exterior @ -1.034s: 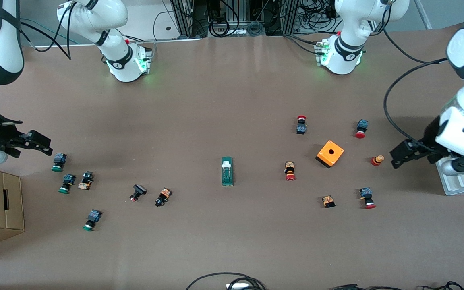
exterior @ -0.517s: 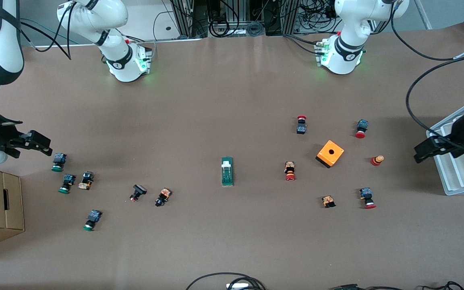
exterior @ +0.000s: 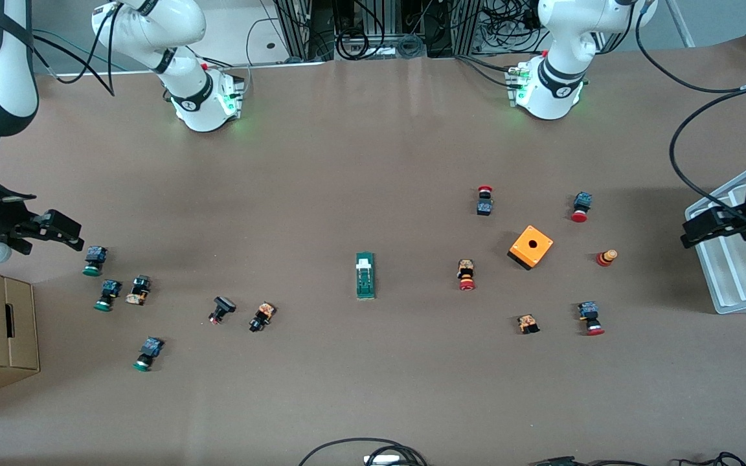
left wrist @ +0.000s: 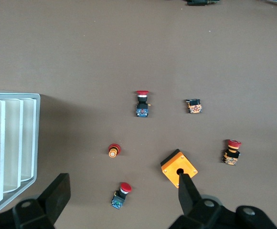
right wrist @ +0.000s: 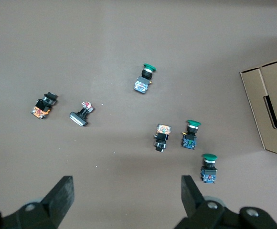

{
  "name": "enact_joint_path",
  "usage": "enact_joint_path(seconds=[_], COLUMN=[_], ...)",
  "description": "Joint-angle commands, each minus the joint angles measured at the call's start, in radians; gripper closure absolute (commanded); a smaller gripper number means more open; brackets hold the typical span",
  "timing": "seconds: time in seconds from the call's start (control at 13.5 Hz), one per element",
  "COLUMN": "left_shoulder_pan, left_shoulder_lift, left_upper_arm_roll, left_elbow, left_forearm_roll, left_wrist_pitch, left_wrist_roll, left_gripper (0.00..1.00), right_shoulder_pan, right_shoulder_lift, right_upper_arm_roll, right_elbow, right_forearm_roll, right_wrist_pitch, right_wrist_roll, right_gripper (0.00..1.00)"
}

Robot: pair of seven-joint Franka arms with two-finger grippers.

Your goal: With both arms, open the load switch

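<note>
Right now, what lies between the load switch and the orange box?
In the front view, one red-capped button lies between the load switch and the orange box; otherwise bare table.

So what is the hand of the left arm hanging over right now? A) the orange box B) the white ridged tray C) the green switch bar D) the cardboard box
B: the left gripper hangs over the edge of the white ridged tray, fingers open, well away from the load switch mid-table.
</note>
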Motion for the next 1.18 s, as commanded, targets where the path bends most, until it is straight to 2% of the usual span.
enact_joint_path(seconds=[0.0,0.59,0.74,1.11], left_shoulder_pan=[0.011,0.049,0.113,0.124], left_shoulder_lift=[-0.008,-0.005,-0.005,0.001], left_upper_arm_roll=[-0.004,-0.019,-0.096,-0.117], left_elbow=[0.008,0.003,0.005,0.003], left_forearm_roll=[-0.016,-0.018,-0.016,-0.016], left_wrist_pitch=[-0.017,-0.012,-0.009,-0.006], left_wrist_roll=[0.021,0.018,0.018,0.019], left_gripper=[0.00,0.00,0.00,0.00], right_shoulder_pan=[0.006,0.006,0.004,0.006], right_shoulder_lift=[0.008,0.008,0.008,0.008], right_upper_arm_roll=[-0.003,-0.003,-0.003,-0.003], right_elbow=[0.018,0.018,0.018,0.018], right_forearm_roll=[-0.012,-0.012,-0.012,-0.012], right_wrist_pitch=[0.002,0.003,0.003,0.005], right_wrist_roll=[0.010,0.010,0.010,0.010], right_gripper=[0.00,0.00,0.00,0.00])
